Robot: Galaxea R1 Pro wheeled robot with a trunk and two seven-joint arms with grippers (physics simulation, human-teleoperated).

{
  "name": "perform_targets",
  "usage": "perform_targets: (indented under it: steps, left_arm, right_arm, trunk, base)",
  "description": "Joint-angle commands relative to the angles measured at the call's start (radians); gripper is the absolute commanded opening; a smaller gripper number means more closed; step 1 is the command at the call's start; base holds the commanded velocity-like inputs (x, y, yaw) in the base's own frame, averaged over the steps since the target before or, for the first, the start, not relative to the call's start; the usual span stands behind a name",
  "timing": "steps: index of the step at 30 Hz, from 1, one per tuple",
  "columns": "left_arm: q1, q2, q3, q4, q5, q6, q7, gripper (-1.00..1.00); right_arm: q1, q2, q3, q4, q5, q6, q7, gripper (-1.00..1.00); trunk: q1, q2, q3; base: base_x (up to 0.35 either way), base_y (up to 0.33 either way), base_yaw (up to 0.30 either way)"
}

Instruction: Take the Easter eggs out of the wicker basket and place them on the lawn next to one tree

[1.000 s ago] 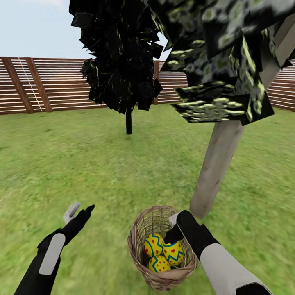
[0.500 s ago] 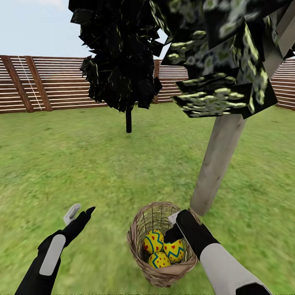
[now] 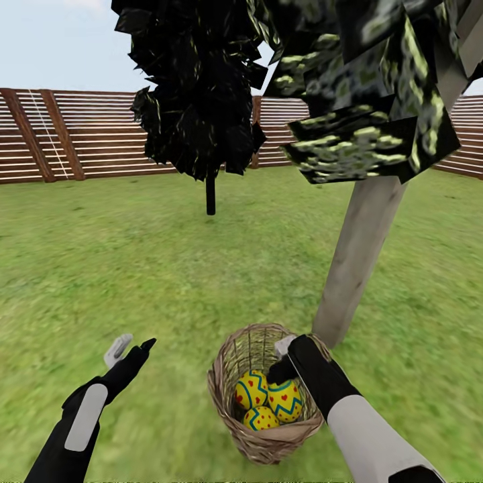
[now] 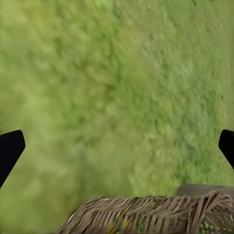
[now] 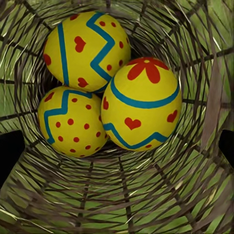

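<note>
At about 8 o'clock in the head view the left gripper [image 3: 129, 347] hangs over bare lawn [image 3: 134, 268], its two fingers spread wide with nothing between them; in its wrist view the black fingertips [image 4: 9, 148] sit at opposite edges with grass between, and the braided rim of the basket [image 4: 146, 214] shows near them. At 11 o'clock, far back, a dark tree [image 3: 194, 87] with a thin black trunk stands before the slatted brown fence [image 3: 74, 137].

At 6 o'clock the basket [image 3: 231, 365] stands upright on the grass. All three eggs [image 3: 268, 402] lie inside it, packed together and touching. The right gripper [image 3: 280, 362] reaches down over the basket's 1 o'clock rim, just above the eggs. In the right wrist view the eggs [image 5: 105, 83] lie at the woven bottom, and dark fingertips [image 5: 9, 153] show at both side edges, so the fingers are wide apart and hold nothing.

At 3 o'clock the pale trunk of the tree [image 3: 359, 255] rises tilted, its foot just beyond the basket at 1 o'clock, with speckled blocky foliage overhead.
</note>
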Motion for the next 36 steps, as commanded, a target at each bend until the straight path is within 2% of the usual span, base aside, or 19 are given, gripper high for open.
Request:
perform_targets:
  steps: [1,10,27,32,36]
  left_arm:
    - [0.0,0.0,0.001,-0.002,0.011,0.005,0.007,1.0]
    - [0.0,-0.002,0.001,-0.002,0.01,0.005,0.007,1.0]
    - [0.0,-0.002,0.001,-0.002,0.011,0.005,0.007,1.0]
    - [0.0,-0.002,0.001,-0.001,0.011,0.005,0.007,1.0]
    - [0.0,-0.002,0.001,-0.002,0.011,0.005,0.007,1.0]
  right_arm:
    - [0.0,0.0,0.001,-0.009,0.011,0.003,0.008,1.0]
    - [-0.002,0.001,0.002,-0.017,0.011,0.005,0.007,1.0]
    - [-0.015,-0.001,0.002,-0.022,0.012,0.007,0.002,1.0]
    - [-0.017,0.0,0.002,-0.027,0.013,0.007,-0.054,1.0]
    - [-0.022,0.0,0.002,-0.027,0.012,0.007,-0.08,1.0]
  trunk:
    - [0.004,-0.008,-0.004]
    - [0.038,-0.071,-0.032]
    - [0.046,-0.075,-0.098]
    - [0.048,-0.076,-0.117]
    - [0.048,-0.076,-0.117]
  base:
    - [0.0,0.0,0.0]
    - [0.0,0.0,0.0]
    - [0.0,0.0,0.0]
    - [0.0,0.0,0.0]
    - [0.0,0.0,0.0]
